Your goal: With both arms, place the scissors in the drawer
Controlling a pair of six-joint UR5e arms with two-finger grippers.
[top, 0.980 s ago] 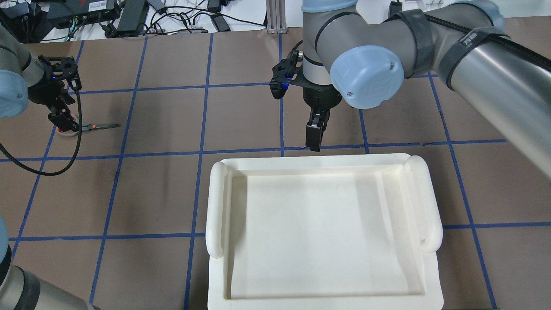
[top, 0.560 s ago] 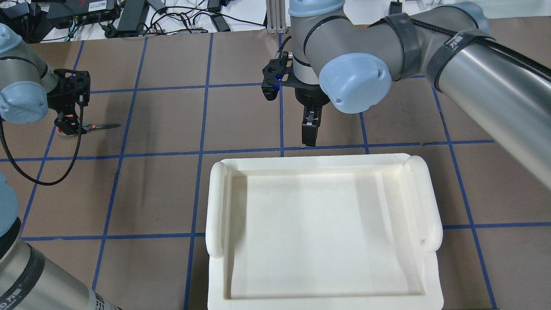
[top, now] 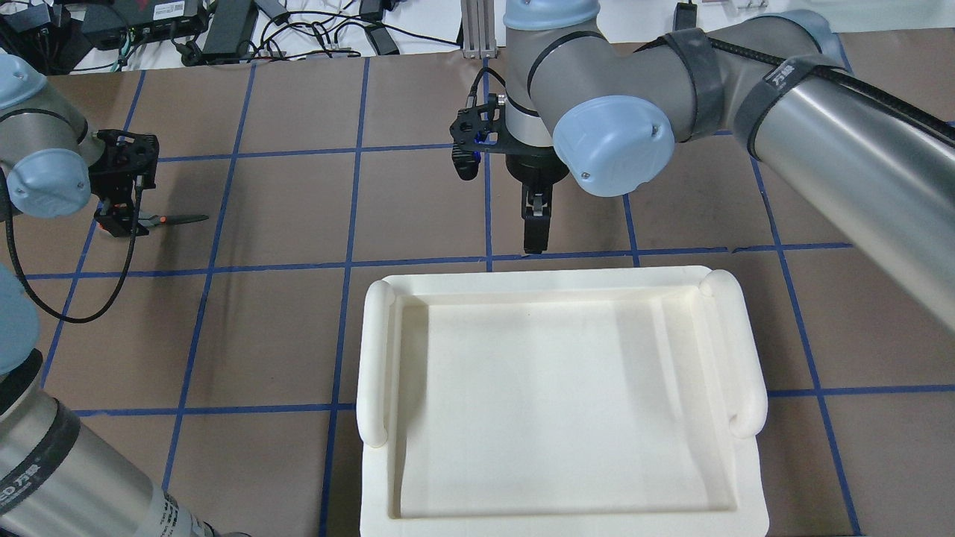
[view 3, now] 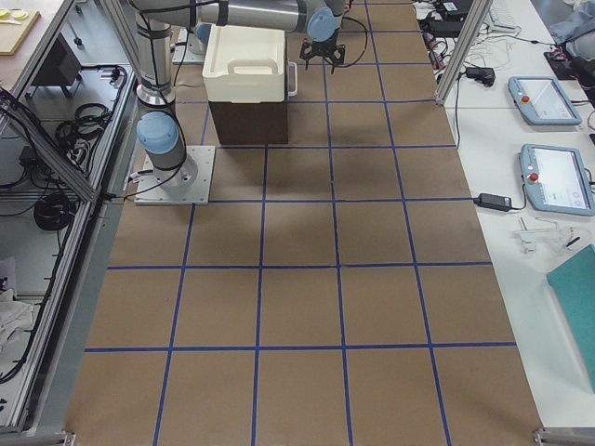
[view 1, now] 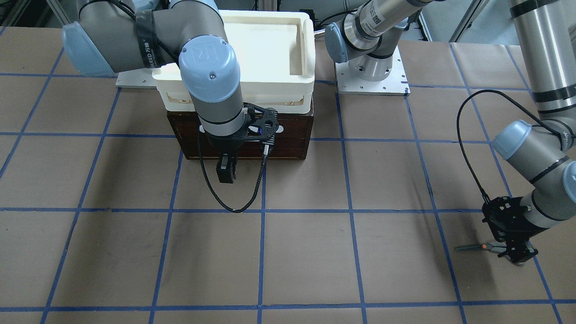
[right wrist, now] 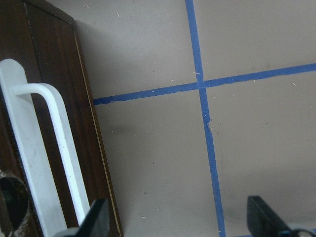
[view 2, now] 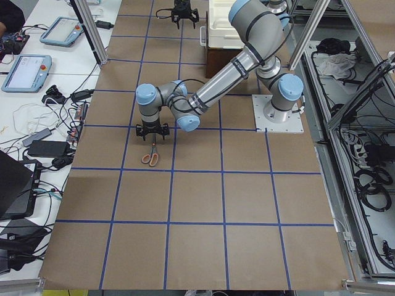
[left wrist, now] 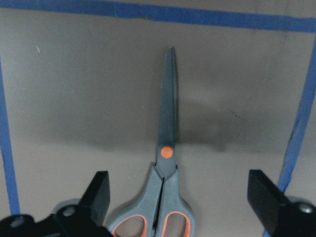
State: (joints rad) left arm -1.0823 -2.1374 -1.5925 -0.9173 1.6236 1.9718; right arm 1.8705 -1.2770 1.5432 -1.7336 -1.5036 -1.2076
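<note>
The scissors (top: 173,219) lie flat at the table's far left, blades pointing toward the middle; they also show in the front view (view 1: 472,247). My left gripper (top: 119,221) hovers over their handles. In the left wrist view the scissors (left wrist: 166,163) point away and the orange-lined handles sit between my spread fingers (left wrist: 97,196), so the gripper is open. My right gripper (top: 536,237) hangs in front of the dark brown drawer (view 1: 292,135), which is shut. In the right wrist view its white bar handle (right wrist: 47,148) is at the left and the fingers (right wrist: 261,217) stand wide apart, empty.
A cream-white plastic tray (top: 373,350) sits on top of the drawer cabinet. Black cables loop down from the left wrist (top: 74,313) and the right wrist (view 1: 234,208). Blue tape lines grid the brown table. Electronics and wires lie beyond the far edge (top: 224,30).
My left wrist has turned and settled over the scissors' handles. My right gripper has shifted a little to the left in front of the drawer. The scissors have not moved.
</note>
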